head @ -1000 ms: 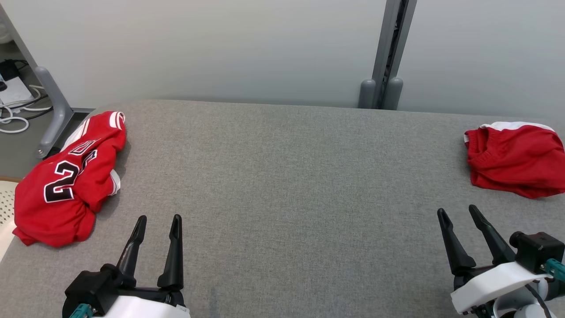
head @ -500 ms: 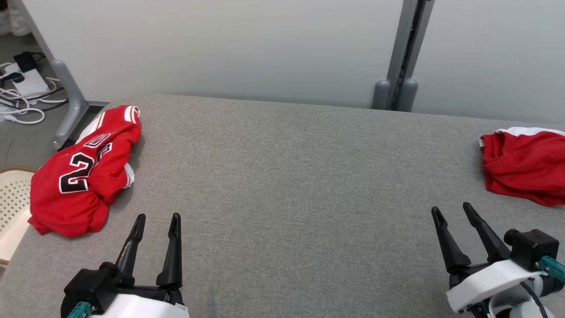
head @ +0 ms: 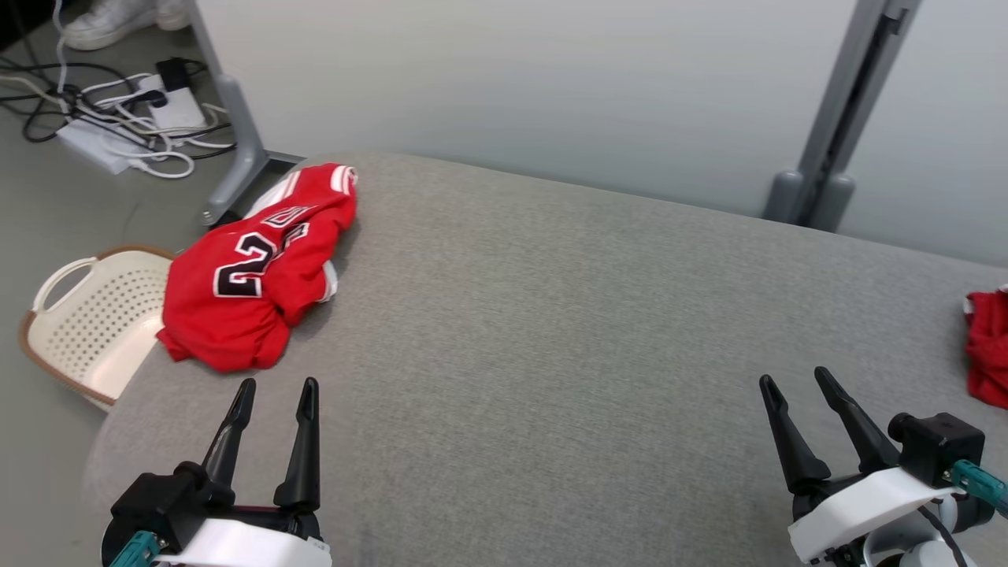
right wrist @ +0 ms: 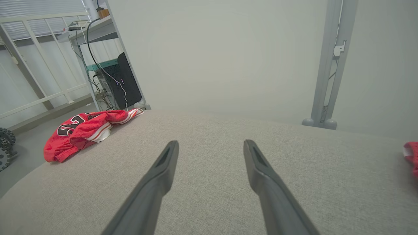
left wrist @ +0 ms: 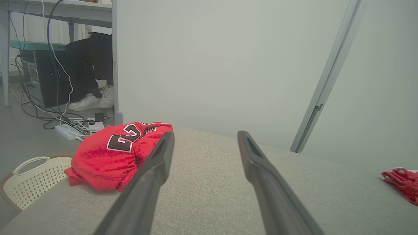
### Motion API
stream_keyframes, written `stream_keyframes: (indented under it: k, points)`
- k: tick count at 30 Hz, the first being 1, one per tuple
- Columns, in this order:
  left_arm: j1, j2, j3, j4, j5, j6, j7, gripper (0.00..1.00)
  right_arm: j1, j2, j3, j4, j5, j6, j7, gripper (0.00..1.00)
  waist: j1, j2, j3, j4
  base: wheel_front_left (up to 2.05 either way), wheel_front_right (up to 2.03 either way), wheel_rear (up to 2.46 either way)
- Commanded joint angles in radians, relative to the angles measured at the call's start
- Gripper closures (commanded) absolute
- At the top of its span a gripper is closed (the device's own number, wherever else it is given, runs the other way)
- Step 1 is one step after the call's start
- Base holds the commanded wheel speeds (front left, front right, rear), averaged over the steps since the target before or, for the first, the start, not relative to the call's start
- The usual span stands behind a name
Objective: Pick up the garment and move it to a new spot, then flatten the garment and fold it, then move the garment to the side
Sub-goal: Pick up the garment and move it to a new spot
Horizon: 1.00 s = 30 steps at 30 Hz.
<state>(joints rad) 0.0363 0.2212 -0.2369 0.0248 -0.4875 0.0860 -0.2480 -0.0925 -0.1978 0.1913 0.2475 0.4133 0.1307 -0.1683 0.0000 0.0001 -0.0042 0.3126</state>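
Grey woven table (head: pixel 551 354) bears crumpled (red) jersey (head: pixel 244 307).

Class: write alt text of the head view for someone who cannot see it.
A crumpled red jersey lies at the far left corner of a grey table, near a cream basket on the floor. Below, the left gripper and right gripper hover, jaws open and empty; another red garment lies far right.

Left pincer (head: pixel 279 383) and right pincer (head: pixel 793 376) have black tapered fingers (head: pixel 302 449), white shells (head: pixel 858 504).
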Motion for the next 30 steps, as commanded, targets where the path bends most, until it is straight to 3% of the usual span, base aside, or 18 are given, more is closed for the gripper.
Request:
stream_keyframes:
  k: [1, 14, 30]
  points:
    - [0.001, 0.009, 0.004, -0.001, -0.004, 0.003, -0.001, 0.00, 0.000, -0.005, -0.001, 0.005, 0.000, 0.000, -0.009, 0.00, 0.0000, -0.0001, -0.008, 0.029, 0.00, 0.00, 0.00]
    - [0.014, 0.025, 0.003, -0.016, -0.010, 0.012, 0.014, 0.00, -0.004, 0.008, 0.020, 0.018, 0.008, 0.000, -0.027, 0.00, 0.0000, -0.0001, -0.023, 0.132, 0.00, 0.00, 0.00]
    - [0.022, 0.025, 0.017, -0.027, -0.021, 0.027, 0.003, 0.00, -0.026, 0.007, 0.036, 0.028, 0.018, 0.000, -0.043, 0.00, 0.0000, -0.0001, -0.007, 0.121, 0.00, 0.00, 0.00]
